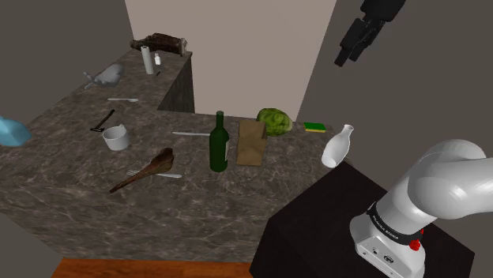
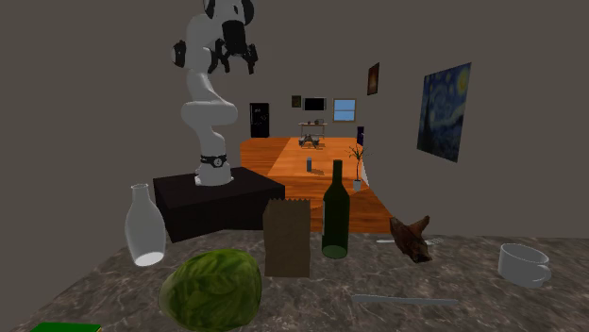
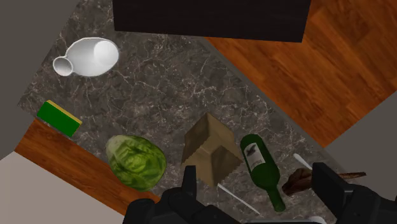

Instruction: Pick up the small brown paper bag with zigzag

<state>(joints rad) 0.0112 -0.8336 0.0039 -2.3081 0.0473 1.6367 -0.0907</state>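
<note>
The small brown paper bag (image 1: pixel 251 140) stands upright on the dark marbled counter (image 1: pixel 71 166), between a green glass bottle (image 1: pixel 219 144) and a green lettuce head (image 1: pixel 275 121). In the second exterior view the bag (image 2: pixel 287 238) shows a zigzag top edge, with the bottle (image 2: pixel 335 212) close beside it. My gripper (image 1: pixel 344 57) hangs high above the counter, far over the bag. In the second exterior view the gripper (image 2: pixel 239 66) points downward. In the wrist view the gripper (image 3: pixel 257 183) is open and empty, with the bag (image 3: pixel 208 151) far below, near one fingertip (image 3: pixel 189 183).
A white vase (image 1: pixel 337 147) and a green sponge (image 1: pixel 314 126) stand near the counter's edge by the black stand (image 1: pixel 332 229). A white cup (image 1: pixel 116 137), a brown piece of wood (image 1: pixel 146 170) and cutlery lie farther along the shoulder view's left. A wall corner rises behind the lettuce.
</note>
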